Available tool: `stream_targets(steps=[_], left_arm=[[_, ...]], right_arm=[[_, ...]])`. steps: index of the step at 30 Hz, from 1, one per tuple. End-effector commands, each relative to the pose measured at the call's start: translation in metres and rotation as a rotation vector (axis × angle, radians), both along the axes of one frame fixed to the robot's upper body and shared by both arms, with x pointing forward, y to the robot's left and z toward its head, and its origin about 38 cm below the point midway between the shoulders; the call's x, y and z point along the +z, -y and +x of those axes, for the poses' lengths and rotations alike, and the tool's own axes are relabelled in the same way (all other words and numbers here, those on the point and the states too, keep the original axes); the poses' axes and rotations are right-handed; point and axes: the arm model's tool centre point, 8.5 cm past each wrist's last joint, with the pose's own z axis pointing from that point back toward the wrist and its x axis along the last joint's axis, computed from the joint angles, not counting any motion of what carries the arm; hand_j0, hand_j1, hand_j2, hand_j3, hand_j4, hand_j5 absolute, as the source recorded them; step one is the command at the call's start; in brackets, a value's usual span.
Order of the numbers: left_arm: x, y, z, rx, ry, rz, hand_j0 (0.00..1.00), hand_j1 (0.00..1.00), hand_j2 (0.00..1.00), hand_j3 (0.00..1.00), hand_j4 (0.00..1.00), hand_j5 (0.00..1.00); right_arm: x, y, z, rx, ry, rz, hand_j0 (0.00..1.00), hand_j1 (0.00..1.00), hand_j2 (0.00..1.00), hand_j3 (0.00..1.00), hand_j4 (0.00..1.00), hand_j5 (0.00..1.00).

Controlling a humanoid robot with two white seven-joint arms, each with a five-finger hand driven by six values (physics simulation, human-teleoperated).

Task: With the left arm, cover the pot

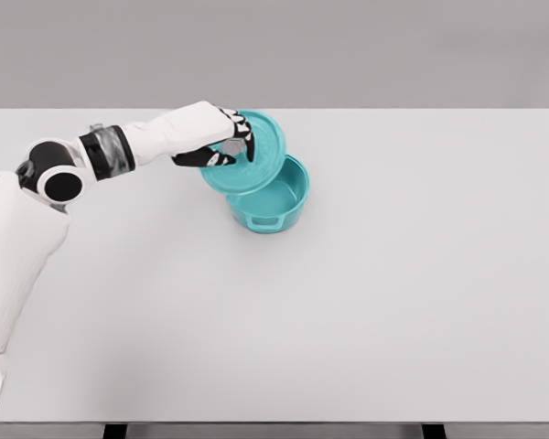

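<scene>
Lid and pot are the whole matter on this white rectangular table point(393, 302). Taking the round teal pot with its moulded side handle point(273, 203) as the landmark, the round teal lid with a grey central knob point(256, 155) sits above and to the left of the pot's mouth, tilted and overlapping the pot's far-left rim, so the right part of the opening remains uncovered. I cannot tell whether the lid's lower edge already touches the rim.

The left hand point(221, 146) reaches in from the pot's left, its dark-tipped fingers curled closed around the knob on the lid's top face; it carries the lid by that knob alone. The right arm is not in view.

The lid looks rigid and fairly light, a hard smooth shell that will not flex but could slide or swing if pinched loosely. The knob is the sensible place to hold it: it is central, though the disc hangs tilted. Levelling the lid and shifting it right over the pot's centre seems to be what remains.
</scene>
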Motion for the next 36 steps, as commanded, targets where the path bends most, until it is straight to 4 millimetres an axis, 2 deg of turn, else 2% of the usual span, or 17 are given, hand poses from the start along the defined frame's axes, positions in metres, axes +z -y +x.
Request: stream_targets(steps=[1,5,10,23,36], left_arm=[[-0.002,0.006,-0.001,-0.013,-0.007,-0.005,0.42,0.42,0.42,0.42,0.42,0.42],[0.002,0.011,-0.006,-0.029,0.008,-0.008,0.42,0.42,0.42,0.42,0.42,0.42],[-0.004,0.013,-0.008,-0.036,-0.004,-0.003,0.43,0.43,0.43,0.43,0.43,0.43],[-0.015,0.038,-0.011,-0.085,-0.025,0.018,0.44,0.44,0.44,0.44,0.44,0.44],[-0.02,0.034,-0.003,-0.066,-0.05,0.029,0.47,0.47,0.47,0.47,0.47,0.47]], right_arm=[[0.0,0.0,0.0,0.0,-0.001,0.001,1.0,1.0,1.0,1.0,1.0,1.0],[0.0,0.0,0.0,0.0,-0.001,0.001,1.0,1.0,1.0,1.0,1.0,1.0],[0.0,0.0,0.0,0.0,0.001,0.0,1.0,1.0,1.0,1.0,1.0,1.0],[0.0,0.0,0.0,0.0,0.001,0.0,1.0,1.0,1.0,1.0,1.0,1.0],[0.0,0.0,0.0,0.0,0.001,0.0,1.0,1.0,1.0,1.0,1.0,1.0]])
